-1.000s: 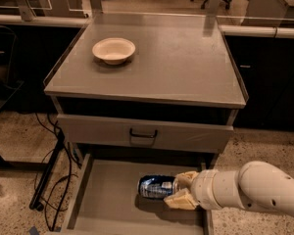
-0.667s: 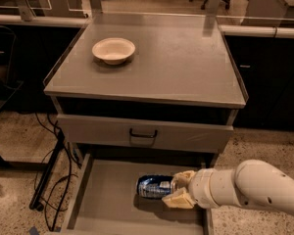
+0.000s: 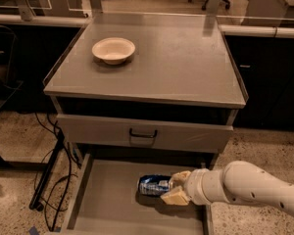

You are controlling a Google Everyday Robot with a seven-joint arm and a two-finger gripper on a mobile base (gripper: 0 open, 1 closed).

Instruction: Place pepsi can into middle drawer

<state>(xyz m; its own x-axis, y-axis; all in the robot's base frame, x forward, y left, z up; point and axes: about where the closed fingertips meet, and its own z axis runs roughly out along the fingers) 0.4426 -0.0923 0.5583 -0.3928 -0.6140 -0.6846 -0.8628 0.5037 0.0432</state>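
Your cream-fingered gripper [image 3: 176,187] clasps the right end of the small blue aluminium pepsi can [image 3: 153,185], lying sideways, long axis pointing left from it, inside the broad grey metal middle drawer [image 3: 108,199].

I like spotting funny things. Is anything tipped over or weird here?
The pepsi can is on its side inside the open middle drawer, the gripper shut on its right end. Nothing spilled; the bowl sits upright on top.
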